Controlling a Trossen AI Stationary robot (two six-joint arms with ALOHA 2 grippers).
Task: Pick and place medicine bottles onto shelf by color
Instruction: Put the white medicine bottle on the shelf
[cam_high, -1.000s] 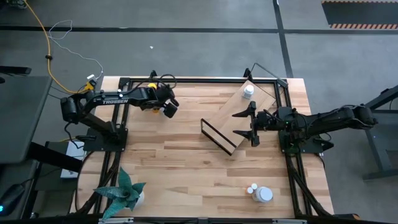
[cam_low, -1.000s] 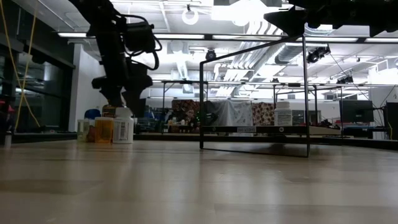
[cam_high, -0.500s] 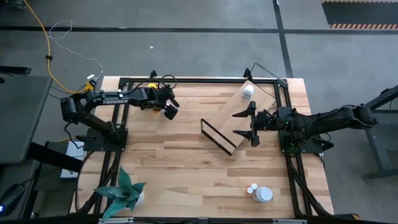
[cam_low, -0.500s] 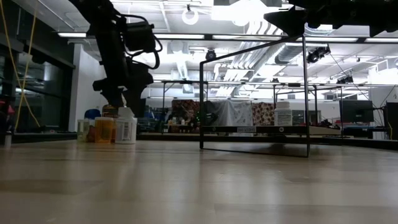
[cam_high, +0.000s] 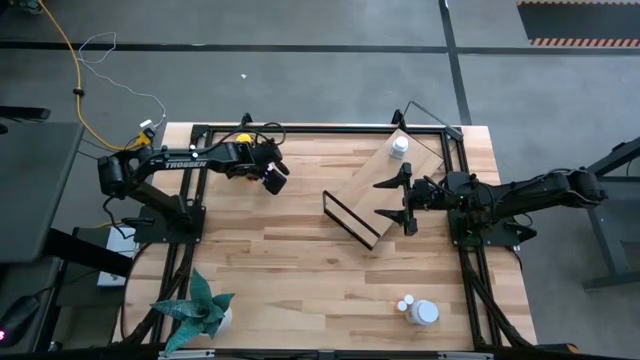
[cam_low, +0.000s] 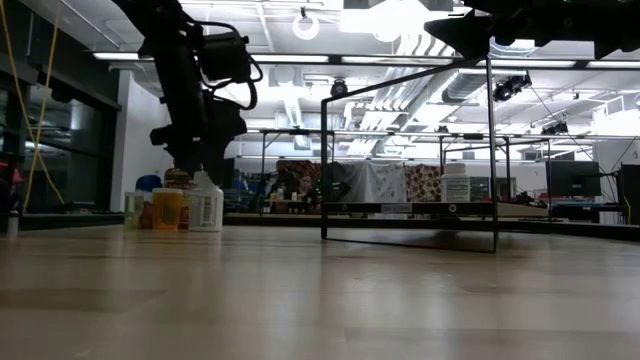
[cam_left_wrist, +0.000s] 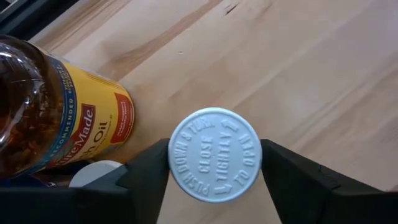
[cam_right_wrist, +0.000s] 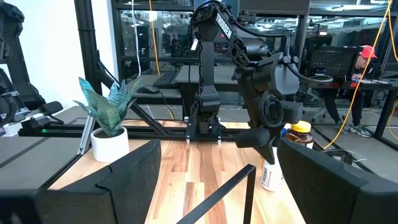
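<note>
Narrowing since a second ago, the left hand (cam_left_wrist: 214, 177) has its fingers against both sides of a white bottle (cam_left_wrist: 214, 154), standing on the surface (cam_high: 300, 260) at ten o'clock. Just beside it stands an amber bottle (cam_left_wrist: 56, 118). At three o'clock the right hand (cam_high: 392, 198) hangs apart over the shelf (cam_high: 375, 195), which carries another white bottle (cam_high: 399, 147).

A cluster of bottles (cam_low: 168, 208) stands at the table's (cam_high: 300, 260) back left, under the left gripper (cam_high: 270, 177). The shelf (cam_high: 385, 190) lies at centre right, one bottle (cam_high: 399, 147) on its far end. Three more bottles (cam_high: 420, 311) sit front right; a potted plant (cam_high: 200, 308) front left.
</note>
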